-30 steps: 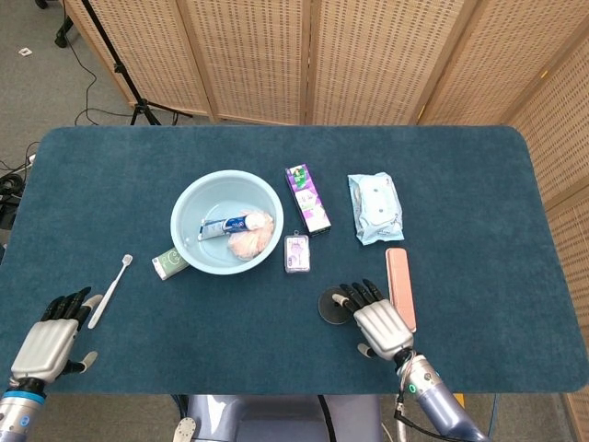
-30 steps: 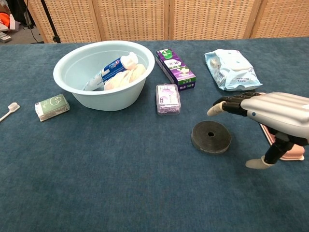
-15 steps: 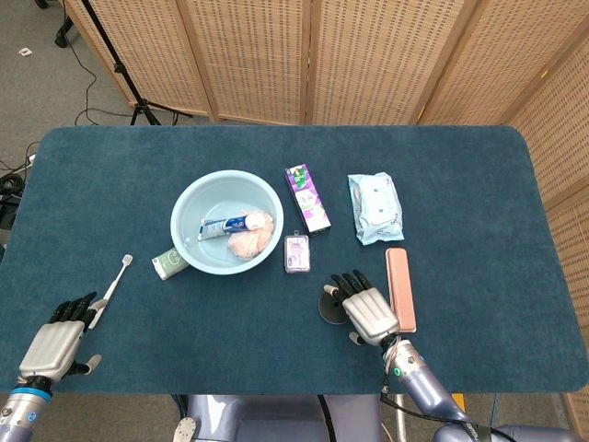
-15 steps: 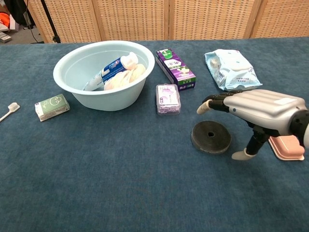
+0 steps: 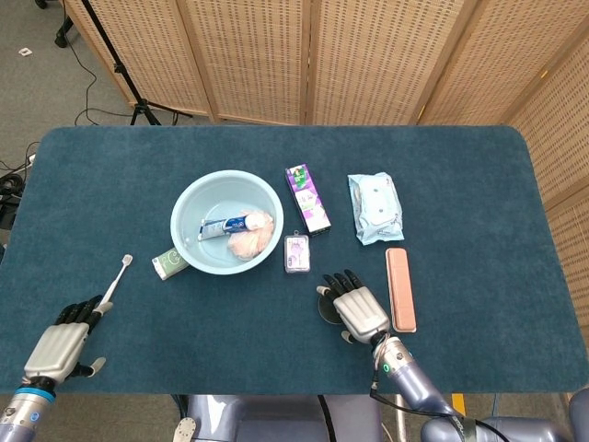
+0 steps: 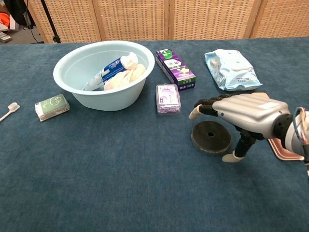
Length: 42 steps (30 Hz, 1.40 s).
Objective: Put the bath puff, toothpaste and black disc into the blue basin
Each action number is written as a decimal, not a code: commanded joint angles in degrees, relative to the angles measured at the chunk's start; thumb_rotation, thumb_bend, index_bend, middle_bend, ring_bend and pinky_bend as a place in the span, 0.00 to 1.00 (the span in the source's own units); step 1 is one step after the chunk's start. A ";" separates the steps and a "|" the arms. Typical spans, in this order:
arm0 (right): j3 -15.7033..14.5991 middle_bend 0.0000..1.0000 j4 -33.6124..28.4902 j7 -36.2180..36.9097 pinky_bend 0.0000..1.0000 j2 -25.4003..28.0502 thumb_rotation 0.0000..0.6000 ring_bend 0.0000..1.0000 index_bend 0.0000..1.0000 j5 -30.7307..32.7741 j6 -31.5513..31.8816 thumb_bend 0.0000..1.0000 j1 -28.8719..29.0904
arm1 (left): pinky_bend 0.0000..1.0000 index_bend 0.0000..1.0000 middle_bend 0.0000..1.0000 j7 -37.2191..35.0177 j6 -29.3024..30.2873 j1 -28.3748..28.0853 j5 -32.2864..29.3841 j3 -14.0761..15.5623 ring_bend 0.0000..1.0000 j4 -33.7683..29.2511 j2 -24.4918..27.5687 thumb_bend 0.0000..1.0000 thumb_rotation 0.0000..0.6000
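The light blue basin [image 5: 189,207] [image 6: 67,77] stands left of centre; a toothpaste tube [image 5: 224,226] [image 6: 110,69] and a pale pink bath puff [image 5: 251,238] [image 6: 126,76] lie inside it. A black disc [image 6: 209,137] [image 5: 323,308] with a centre hole lies flat on the cloth. My right hand [image 5: 357,309] [image 6: 244,113] hovers over the disc's right part, fingers spread, its thumb reaching down beside the disc. Nothing is gripped. My left hand [image 5: 63,339] hovers open at the near left edge, seen only in the head view.
A purple box [image 5: 307,198], a small purple case [image 5: 296,252], a wipes pack [image 5: 375,208] and a pink bar [image 5: 398,287] lie around the disc. A green soap box [image 6: 52,107] and a toothbrush [image 5: 112,284] lie left of the basin.
My right hand has moved left, from beside the disc to over it. My left hand has come down a little.
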 commanded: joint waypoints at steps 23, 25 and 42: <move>0.95 0.05 8.83 -0.74 0.02 -4.12 1.00 0.05 0.21 4.85 -1.17 0.21 4.43 | 0.00 0.00 0.00 -0.48 -2.22 -0.70 0.65 1.10 0.00 0.17 -0.68 0.28 1.00; 0.94 0.05 9.32 -0.59 0.02 -4.28 1.00 0.05 0.21 5.12 -1.16 0.21 4.56 | 0.00 0.00 0.00 -0.61 -2.42 -0.76 0.79 1.21 0.00 0.17 -0.72 0.28 1.00; 0.41 0.06 9.65 -0.61 0.02 -4.13 1.00 0.05 0.36 6.43 1.06 0.26 4.54 | 0.00 0.00 0.00 -1.31 -3.11 -0.99 1.99 1.93 0.00 -0.39 -0.74 0.28 1.00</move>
